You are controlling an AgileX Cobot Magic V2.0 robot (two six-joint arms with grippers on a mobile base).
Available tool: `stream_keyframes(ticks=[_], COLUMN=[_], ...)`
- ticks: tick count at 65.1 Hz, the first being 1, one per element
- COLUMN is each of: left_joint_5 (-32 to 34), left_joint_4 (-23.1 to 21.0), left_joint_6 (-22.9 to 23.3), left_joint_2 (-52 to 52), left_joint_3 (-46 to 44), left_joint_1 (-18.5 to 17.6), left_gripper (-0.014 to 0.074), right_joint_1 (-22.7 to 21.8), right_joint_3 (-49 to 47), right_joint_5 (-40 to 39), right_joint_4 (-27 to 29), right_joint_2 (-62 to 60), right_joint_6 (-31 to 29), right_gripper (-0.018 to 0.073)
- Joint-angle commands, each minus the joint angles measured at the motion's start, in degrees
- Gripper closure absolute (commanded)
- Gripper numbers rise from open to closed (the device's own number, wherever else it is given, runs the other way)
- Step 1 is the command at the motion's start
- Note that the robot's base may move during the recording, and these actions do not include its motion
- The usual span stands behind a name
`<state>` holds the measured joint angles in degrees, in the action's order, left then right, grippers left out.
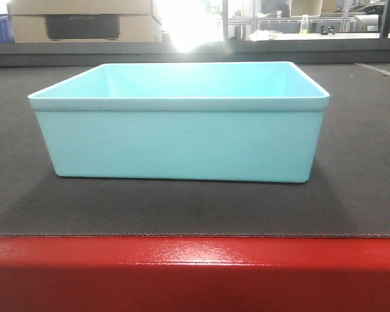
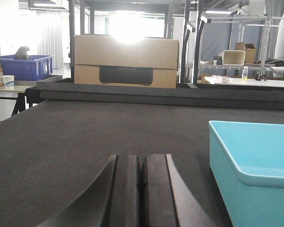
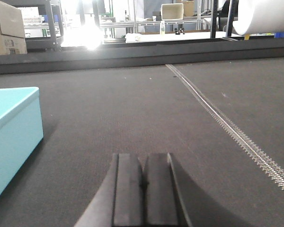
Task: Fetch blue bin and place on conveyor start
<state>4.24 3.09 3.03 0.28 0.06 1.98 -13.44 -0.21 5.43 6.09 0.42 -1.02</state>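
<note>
The blue bin (image 1: 182, 123) is a pale aqua tub standing upright and empty on the dark conveyor belt (image 1: 364, 162), just behind the red frame (image 1: 195, 273) of the conveyor start. No gripper shows in the front view. In the left wrist view my left gripper (image 2: 141, 158) is shut with nothing in it, low over the belt, and the bin (image 2: 255, 175) stands apart to its right. In the right wrist view my right gripper (image 3: 143, 156) is also shut and empty, with the bin (image 3: 12, 137) apart to its left.
A cardboard box (image 2: 125, 61) sits beyond the belt's far edge, with a dark blue crate (image 2: 26, 67) on a side table at the left. A toothed belt seam (image 3: 227, 123) runs diagonally to the right of the right gripper. Shelving and tables fill the background.
</note>
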Motion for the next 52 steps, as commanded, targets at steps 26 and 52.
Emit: stream_keyframes(ticks=[26, 52], left_joint_5=[1.3, 1.3], left_joint_4=[-0.1, -0.1], left_joint_6=[0.0, 0.0], left_joint_2=[-0.3, -0.3], left_joint_3=[-0.1, -0.1], left_joint_1=[0.1, 0.1], left_gripper=[0.0707, 0.0707], right_joint_1=[5.1, 5.6], right_joint_3=[0.2, 0.2], right_joint_5=[-2.1, -2.1], right_joint_4=[-4.5, -4.5], right_joint_2=[-0.4, -0.4], right_joint_6=[-0.5, -0.5], right_gripper=[0.0721, 0.0721])
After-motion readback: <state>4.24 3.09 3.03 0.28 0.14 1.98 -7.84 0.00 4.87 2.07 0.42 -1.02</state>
